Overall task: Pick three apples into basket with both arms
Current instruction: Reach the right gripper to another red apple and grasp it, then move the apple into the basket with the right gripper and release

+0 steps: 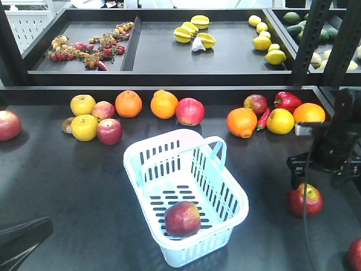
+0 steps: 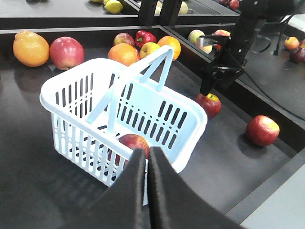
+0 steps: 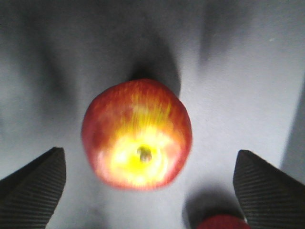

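Apple (image 3: 137, 136) sits stem-up between the spread right end effector (image 3: 147, 183) fingers.

The dark surface (image 1: 67, 186) carries the pale basket (image 1: 225, 186) near its middle. At 12 o'clock from the basket a row of fruit lies along the back edge: yellow apples (image 1: 83, 104), oranges (image 1: 128, 104), red apples (image 1: 190, 111) and a red pepper (image 1: 287, 100). Another apple (image 1: 306, 200) lies at 3 o'clock, one (image 1: 8, 125) at 10 o'clock by the left edge.
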